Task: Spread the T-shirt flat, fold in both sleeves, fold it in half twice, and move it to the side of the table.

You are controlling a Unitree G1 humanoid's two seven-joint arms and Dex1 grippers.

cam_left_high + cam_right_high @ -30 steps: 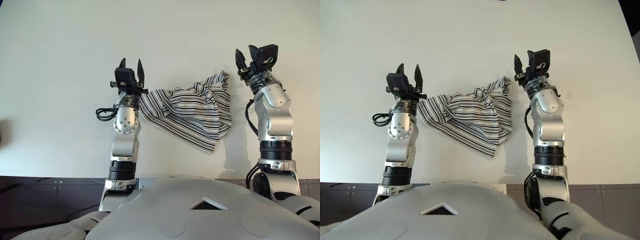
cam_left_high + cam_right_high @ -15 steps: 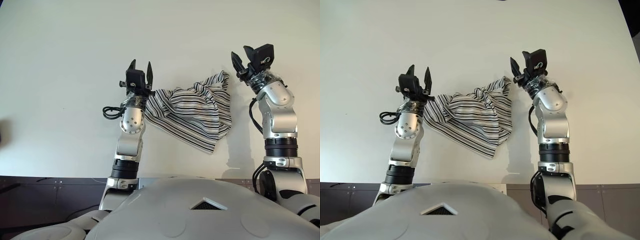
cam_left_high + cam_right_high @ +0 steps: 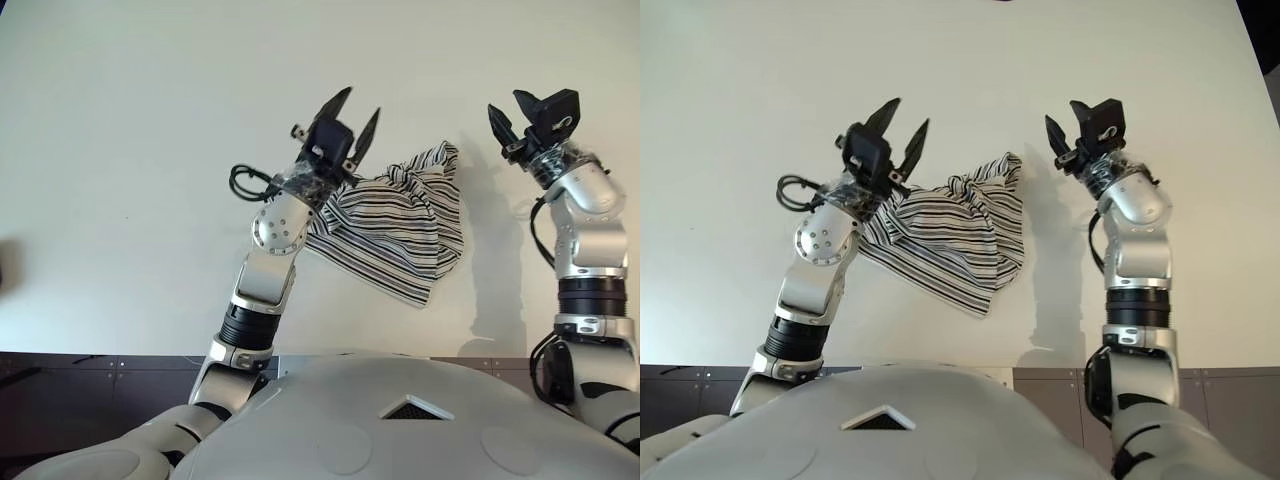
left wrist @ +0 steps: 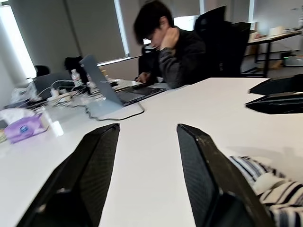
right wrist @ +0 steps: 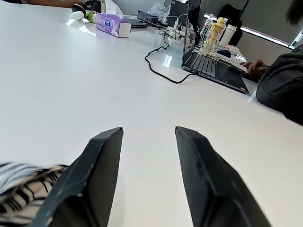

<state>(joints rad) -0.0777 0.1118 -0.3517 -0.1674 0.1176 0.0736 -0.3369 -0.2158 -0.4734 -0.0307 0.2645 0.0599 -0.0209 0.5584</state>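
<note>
Striped T-shirt (image 3: 392, 225) sits crumpled: left gripper (image 3: 358, 103) hovers over its left edge, right gripper (image 3: 508, 108) near its right, both wide open, empty.

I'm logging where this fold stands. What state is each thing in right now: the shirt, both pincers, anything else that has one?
Black-and-white striped T-shirt: bunched in a crumpled heap on the white table, not spread flat.
Left pincer: open, empty, at the shirt's left end.
Right pincer: open, empty, clear of the shirt on its right.
Grey laptop: lid open.
</note>
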